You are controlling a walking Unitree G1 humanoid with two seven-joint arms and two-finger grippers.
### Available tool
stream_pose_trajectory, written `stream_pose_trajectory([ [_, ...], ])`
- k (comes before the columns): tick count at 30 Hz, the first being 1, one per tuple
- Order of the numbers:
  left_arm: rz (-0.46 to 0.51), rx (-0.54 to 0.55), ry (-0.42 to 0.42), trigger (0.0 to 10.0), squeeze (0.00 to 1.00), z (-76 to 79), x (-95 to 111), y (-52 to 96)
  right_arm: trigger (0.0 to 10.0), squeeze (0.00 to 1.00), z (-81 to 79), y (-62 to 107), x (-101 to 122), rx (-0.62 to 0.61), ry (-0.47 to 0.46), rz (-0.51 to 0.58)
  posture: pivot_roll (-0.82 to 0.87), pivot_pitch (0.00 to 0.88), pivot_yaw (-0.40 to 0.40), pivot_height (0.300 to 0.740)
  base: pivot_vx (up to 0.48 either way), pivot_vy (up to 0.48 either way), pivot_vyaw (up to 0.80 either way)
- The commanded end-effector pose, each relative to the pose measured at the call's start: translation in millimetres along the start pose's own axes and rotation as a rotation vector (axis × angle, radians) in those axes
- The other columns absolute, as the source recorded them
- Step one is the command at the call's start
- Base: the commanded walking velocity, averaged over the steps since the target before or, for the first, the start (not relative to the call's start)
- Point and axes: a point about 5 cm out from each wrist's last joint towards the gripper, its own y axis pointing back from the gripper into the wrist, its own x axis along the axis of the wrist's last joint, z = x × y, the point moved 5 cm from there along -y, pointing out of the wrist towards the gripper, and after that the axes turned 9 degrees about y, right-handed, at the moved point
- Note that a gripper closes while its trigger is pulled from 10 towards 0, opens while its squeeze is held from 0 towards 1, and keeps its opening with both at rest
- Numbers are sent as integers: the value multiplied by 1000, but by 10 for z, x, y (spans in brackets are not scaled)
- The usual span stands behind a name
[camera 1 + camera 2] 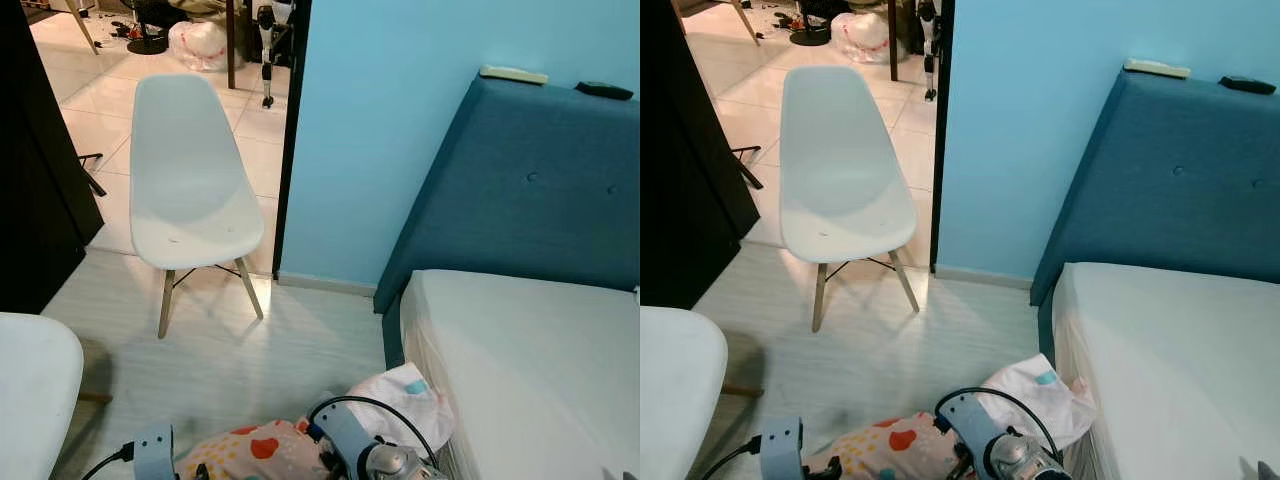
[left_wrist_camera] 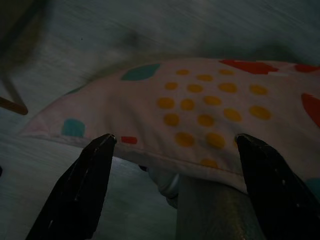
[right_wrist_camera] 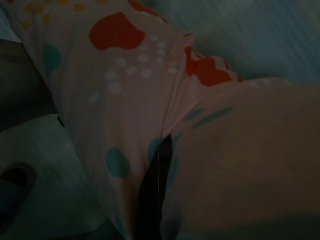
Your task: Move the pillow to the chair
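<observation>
From the head cameras, a white chair (image 1: 195, 180) stands ahead by the blue wall (image 1: 380, 130); the patterned pillow (image 1: 275, 450) is carried low beside the bed (image 1: 530, 360). Left wrist: the left gripper (image 2: 175, 150) is spread wide above the pillow. Right wrist: the right gripper (image 3: 152, 190) pinches pillow fabric (carrying step). Next, I judge, approach the chair.

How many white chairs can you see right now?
2. One full chair stands ahead by the doorway, its seat bare. A second chair's seat edge shows at the robot's near left, cut off by the frame. Others may be hidden.
</observation>
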Motion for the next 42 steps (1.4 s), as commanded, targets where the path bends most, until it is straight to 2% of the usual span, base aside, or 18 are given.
stream_pose_trajectory([
  [1,-34,-7,-8,10000,0,21,-91,14,10000,0,27,17,-46,-1,12,-18,104,63,-137,740,0,0,0],
  [6,-42,-11,-20,10000,0,27,-107,17,10000,0,-25,2,-39,9,2,-11,103,59,-133,740,0,0,0],
  [9,-48,-20,-40,10000,0,43,-118,17,10000,0,-92,-12,-33,32,42,-9,104,56,-135,740,0,0,0],
  [14,-58,-29,-61,10000,0,49,-144,23,10000,0,-67,-7,-21,27,42,-4,114,30,-119,740,0,0,0],
  [19,-61,-24,-67,10000,0,23,-165,34,10000,0,-58,-14,6,13,3,8,121,30,-112,740,0,0,0],
  [24,-55,-22,-68,10000,0,24,-142,27,10000,0,-133,-30,65,53,41,33,131,22,-127,740,0,0,0],
  [32,-52,-10,-36,10000,0,7,-152,33,10000,0,-92,-28,108,40,45,45,129,28,-131,740,0,0,800],
  [36,-50,-11,-36,10000,0,9,-150,33,10000,0,-60,-23,97,23,37,40,127,28,-132,740,0,0,314],
  [39,-44,-7,-27,10000,0,-3,-139,33,10000,0,35,-8,163,-11,2,70,125,31,-129,740,0,0,0],
  [42,-42,-5,-26,10000,0,-9,-135,33,10000,0,65,-5,201,-20,-5,84,125,31,-129,740,0,0,0],
])
